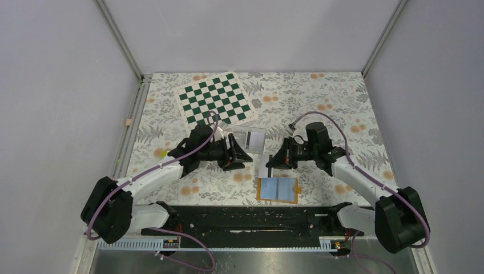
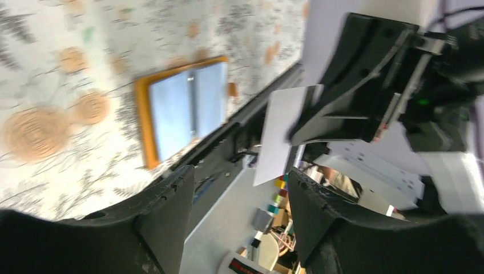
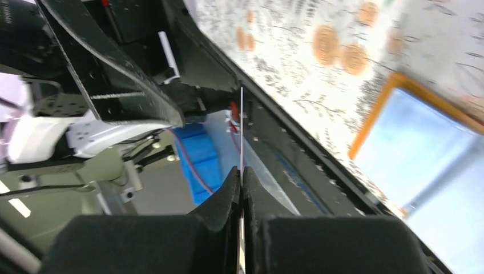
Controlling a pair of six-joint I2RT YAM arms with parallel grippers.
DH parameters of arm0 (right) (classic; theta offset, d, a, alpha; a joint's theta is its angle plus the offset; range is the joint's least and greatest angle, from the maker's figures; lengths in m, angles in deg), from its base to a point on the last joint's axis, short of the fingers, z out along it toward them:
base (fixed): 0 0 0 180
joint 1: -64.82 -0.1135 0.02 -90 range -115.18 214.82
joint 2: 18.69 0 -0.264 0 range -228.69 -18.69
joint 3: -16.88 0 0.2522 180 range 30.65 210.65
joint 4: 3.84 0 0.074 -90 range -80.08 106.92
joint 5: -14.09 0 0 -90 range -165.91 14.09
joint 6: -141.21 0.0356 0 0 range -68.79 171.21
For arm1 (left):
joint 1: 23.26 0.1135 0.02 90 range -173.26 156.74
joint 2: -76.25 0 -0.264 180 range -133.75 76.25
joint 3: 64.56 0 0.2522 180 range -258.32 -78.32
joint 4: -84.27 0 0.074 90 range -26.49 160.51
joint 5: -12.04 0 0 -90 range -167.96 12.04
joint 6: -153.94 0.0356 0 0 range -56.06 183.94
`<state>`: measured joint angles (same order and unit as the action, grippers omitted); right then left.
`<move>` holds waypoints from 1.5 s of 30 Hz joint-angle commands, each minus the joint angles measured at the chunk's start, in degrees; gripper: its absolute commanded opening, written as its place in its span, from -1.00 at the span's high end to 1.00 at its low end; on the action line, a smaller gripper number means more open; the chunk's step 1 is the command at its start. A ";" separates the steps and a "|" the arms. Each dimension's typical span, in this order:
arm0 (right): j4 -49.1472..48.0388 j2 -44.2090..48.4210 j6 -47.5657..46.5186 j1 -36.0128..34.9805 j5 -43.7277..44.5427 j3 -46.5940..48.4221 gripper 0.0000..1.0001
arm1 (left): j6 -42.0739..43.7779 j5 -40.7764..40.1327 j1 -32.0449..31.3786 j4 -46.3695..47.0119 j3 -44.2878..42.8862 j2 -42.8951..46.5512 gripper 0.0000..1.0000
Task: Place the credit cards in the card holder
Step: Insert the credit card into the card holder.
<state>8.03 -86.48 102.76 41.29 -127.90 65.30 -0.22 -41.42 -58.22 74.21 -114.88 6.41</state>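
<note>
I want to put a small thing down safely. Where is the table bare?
Bare cloth: far right, between the chessboard and the right wall; near left, between the left arm and the card holder. Crowded: the middle, where the left gripper, the right gripper with its card, and the clear box stand close.

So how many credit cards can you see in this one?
1 for sure: a white card pinched in the right gripper, just beyond the open card holder. The clear box by the chessboard may hide more.

Matt floral-printed table cover [image 1: 319, 120], glossy clear plastic box [image 1: 249, 138], smooth white card [image 2: 277, 134], smooth orange-edged card holder [image 1: 278, 189]
</note>
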 commanded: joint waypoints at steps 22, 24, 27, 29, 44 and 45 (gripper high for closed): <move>15.45 2.76 -21.61 6.48 22.32 -7.84 1.00 | 7.38 -12.29 -11.36 -9.42 -8.12 -23.64 0.38; 13.92 1.87 -21.51 6.48 21.90 -8.25 1.00 | 7.59 -13.23 -11.51 -10.07 -8.33 -24.41 0.39; 10.51 -0.05 -20.26 6.48 20.11 -8.81 1.00 | 7.63 -13.84 -11.60 -10.38 -8.27 -25.30 0.41; 8.37 -1.44 -19.37 6.46 18.95 -9.10 1.00 | 7.58 -13.99 -11.57 -10.31 -8.22 -25.97 0.43; 3.85 -3.52 -16.29 6.48 15.37 -11.53 1.00 | 7.37 -14.87 -11.69 -9.90 -7.69 -29.51 0.78; 4.39 -3.13 -16.29 6.48 15.34 -11.28 1.00 | 7.24 -15.05 -11.63 -10.06 -7.54 -29.66 0.79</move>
<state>13.40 -90.59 85.85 47.59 -111.24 54.07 6.51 -52.66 -69.68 64.94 -122.66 -21.26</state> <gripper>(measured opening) 0.019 0.122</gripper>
